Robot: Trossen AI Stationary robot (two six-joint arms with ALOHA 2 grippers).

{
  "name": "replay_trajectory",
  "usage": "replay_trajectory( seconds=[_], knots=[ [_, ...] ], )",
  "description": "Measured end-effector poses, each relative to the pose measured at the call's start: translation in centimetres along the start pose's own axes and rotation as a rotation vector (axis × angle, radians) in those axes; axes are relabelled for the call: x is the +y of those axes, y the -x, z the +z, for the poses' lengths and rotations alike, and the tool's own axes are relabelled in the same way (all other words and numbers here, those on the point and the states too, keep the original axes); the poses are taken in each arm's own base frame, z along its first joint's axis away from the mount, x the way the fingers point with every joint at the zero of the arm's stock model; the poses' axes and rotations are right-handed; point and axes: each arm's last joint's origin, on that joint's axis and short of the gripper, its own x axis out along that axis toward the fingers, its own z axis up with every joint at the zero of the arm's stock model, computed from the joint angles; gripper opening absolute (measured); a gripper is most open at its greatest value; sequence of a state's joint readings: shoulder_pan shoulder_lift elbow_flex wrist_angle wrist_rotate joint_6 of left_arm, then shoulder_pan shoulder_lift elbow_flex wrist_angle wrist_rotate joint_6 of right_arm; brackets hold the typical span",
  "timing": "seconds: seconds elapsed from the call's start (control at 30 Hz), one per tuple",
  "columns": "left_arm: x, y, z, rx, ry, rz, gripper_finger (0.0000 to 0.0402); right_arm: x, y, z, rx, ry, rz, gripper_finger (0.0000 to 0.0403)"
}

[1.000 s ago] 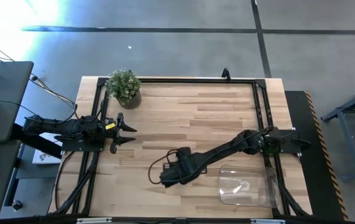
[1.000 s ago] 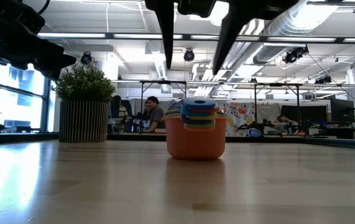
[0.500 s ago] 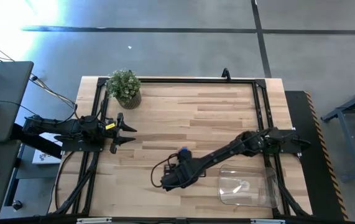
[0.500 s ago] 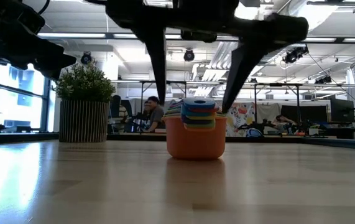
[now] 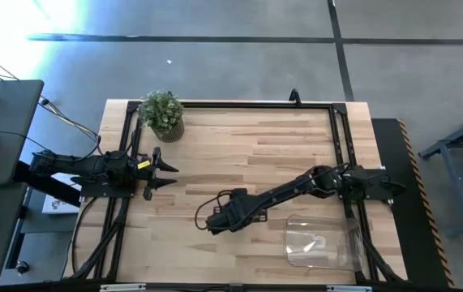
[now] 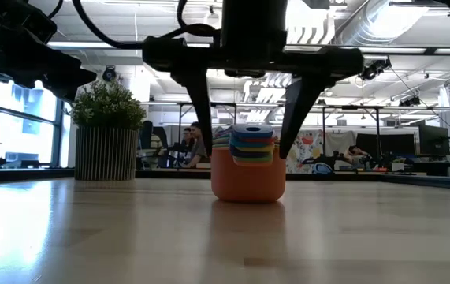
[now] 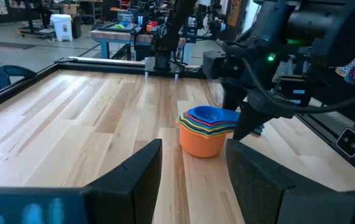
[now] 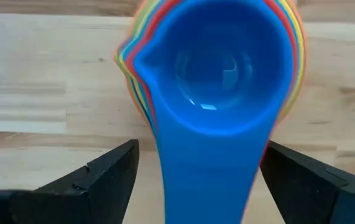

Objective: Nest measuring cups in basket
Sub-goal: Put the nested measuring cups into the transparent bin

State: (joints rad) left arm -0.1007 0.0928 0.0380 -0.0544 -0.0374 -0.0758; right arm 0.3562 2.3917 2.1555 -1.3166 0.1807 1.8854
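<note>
The measuring cups (image 6: 248, 170) sit nested in one stack on the table, orange cup at the bottom and blue cup (image 8: 221, 68) on top, with their handles on one side. My right gripper (image 6: 245, 155) hangs over the stack, open and pointing down, with a finger on each side of it. I see no touch. In the high view the right gripper (image 5: 227, 215) hides the stack. The clear basket (image 5: 320, 242) stands at the table's near right corner. My left gripper (image 5: 166, 176) waits open at the left edge.
A potted plant (image 5: 163, 113) stands at the far left corner. The black frame rail (image 5: 239, 104) runs along the table's edges. Bare wood lies between the stack and the left gripper (image 7: 193, 186). People sit in the room beyond the table.
My right gripper has come down from well above the stack until its fingers stand at the height of the cup rims, one on each side. The cups have not moved. The left arm has kept still.
</note>
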Motion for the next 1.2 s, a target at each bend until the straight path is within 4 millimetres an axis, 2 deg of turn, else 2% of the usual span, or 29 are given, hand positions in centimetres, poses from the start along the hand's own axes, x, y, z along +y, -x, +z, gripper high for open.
replay_trajectory(
  seconds=[0.27,0.5,0.67,1.03,1.2],
  knots=[
    [0.0,0.0,0.0,0.0,0.0,0.0,0.0167,0.2,-0.1,0.6,0.043,0.009,-0.014,0.0309],
    [0.0,0.0,0.0,0.0,0.0,0.0,0.0167,0.3,-0.2,0.9,0.057,0.001,-0.02,0.0262],
    [0.0,0.0,0.0,0.0,0.0,0.0,0.0167,0.7,-1.2,0.7,0.073,-0.002,-0.017,0.0235],
    [0.0,0.0,0.0,0.0,0.0,0.0,0.0167,0.6,-1.3,0.8,0.094,-0.006,-0.037,0.0227],
    [0.0,0.0,0.0,0.0,0.0,0.0,0.0167,0.6,-1.3,0.7,0.121,-0.006,-0.046,0.0182]
  ],
)
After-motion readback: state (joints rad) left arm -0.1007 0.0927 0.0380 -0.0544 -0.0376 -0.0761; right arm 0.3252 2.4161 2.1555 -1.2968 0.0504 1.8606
